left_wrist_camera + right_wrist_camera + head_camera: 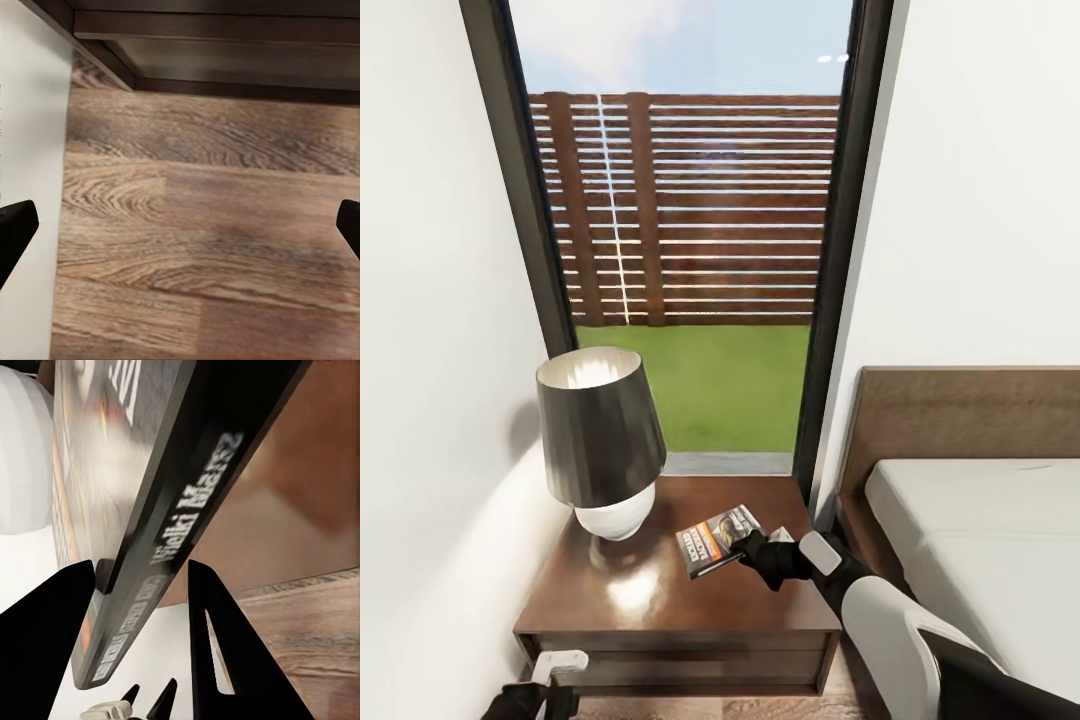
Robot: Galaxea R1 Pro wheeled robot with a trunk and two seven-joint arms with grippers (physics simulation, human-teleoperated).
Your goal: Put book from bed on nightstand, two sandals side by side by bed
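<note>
- The right gripper (745, 545) reaches over the nightstand (650, 610) and grasps the book (716, 541) by one edge, holding it over the right half of the nightstand's glossy top.
- In the right wrist view the two black fingers (210, 630) sit on either side of the book's (150, 502) dark spine, clamped on it; white spine lettering is there but too blurred to read with certainty.
- From the head view I cannot tell whether the book already touches the nightstand's top or is just above it.
- A table lamp (602, 440) with a dark shade and white rounded base stands on the left half of the nightstand, near the book but apart from it.
- The bed (970, 540), with its pale mattress and brown headboard, stands just right of the nightstand.
- A tall dark-framed window (690, 230) rises behind the nightstand, showing grass and a slatted wooden fence.
- The left gripper (180, 217) hangs low in front of the nightstand, its fingers spread wide and holding nothing, over the wood-plank floor (210, 225).
</note>
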